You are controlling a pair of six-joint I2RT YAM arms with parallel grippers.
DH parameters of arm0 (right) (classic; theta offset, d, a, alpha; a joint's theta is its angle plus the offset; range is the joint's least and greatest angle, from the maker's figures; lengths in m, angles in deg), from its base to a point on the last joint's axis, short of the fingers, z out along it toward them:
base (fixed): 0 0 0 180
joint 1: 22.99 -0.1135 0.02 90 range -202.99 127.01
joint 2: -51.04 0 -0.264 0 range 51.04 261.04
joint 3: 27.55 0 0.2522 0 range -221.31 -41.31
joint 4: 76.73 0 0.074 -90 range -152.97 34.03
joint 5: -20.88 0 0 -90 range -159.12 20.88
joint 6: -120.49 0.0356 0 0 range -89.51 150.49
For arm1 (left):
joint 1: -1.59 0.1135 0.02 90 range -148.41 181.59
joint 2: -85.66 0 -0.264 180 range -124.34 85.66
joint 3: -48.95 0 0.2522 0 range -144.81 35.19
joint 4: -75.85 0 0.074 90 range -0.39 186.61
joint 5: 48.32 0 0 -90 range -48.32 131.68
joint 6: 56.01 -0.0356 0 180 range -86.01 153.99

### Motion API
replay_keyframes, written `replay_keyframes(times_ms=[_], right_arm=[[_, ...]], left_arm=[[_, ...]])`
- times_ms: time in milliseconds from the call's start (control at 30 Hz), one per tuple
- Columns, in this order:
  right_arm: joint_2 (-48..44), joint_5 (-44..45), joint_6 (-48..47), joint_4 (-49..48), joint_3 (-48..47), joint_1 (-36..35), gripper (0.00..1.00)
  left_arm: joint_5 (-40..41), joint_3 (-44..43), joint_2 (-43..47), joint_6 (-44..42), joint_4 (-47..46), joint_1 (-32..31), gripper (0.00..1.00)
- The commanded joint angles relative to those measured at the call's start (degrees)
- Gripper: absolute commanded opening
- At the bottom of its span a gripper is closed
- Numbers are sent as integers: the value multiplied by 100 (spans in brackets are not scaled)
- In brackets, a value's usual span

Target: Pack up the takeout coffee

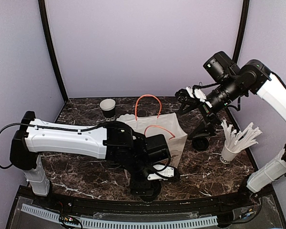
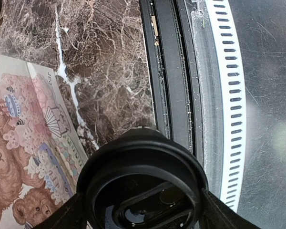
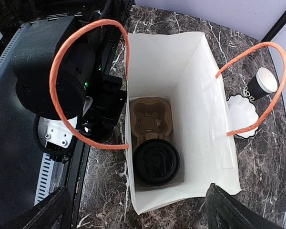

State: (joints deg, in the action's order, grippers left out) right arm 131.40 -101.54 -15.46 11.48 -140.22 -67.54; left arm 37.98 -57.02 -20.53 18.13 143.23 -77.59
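A takeout coffee, black with a black lid, stands on the marble near the table's front edge. My left gripper points down over it. Its fingers flank the lid closely on both sides, still open; I cannot tell whether they touch the cup. A second lidded black cup sits in a brown cardboard carrier at the bottom of the white paper bag with orange handles. My right gripper hovers open to the right of the bag, nothing between its fingers.
A lidless black cup stands at the back left beside a white scalloped piece. A white cup of white sticks stands to the right of the bag. A teddy-bear print paper surface is behind the cup. The table's black front rail is close.
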Motion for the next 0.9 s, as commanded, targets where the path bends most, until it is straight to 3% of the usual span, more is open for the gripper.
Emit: replay_keyframes(times_ms=[0,300,467,567,667,867], right_arm=[[-126,61,78,-161,-16,60,98],[41,-462,-27,252,-1552,671,98],[273,-392,865,-822,-1515,856,99],[727,-544,1141,-1136,-1677,858,99],[1352,-769,1048,-893,-2082,852,98],[2175,-1755,595,-129,-2681,790,91]], left_arm=[[-55,-79,-17,-41,274,8,79],[-399,-783,461,290,714,-84,67],[-644,-1504,808,616,1015,-403,67],[-686,-2390,917,939,1316,-557,65],[-448,-3139,1112,1240,1571,-665,63],[11,-3541,1724,1532,1793,-695,61]])
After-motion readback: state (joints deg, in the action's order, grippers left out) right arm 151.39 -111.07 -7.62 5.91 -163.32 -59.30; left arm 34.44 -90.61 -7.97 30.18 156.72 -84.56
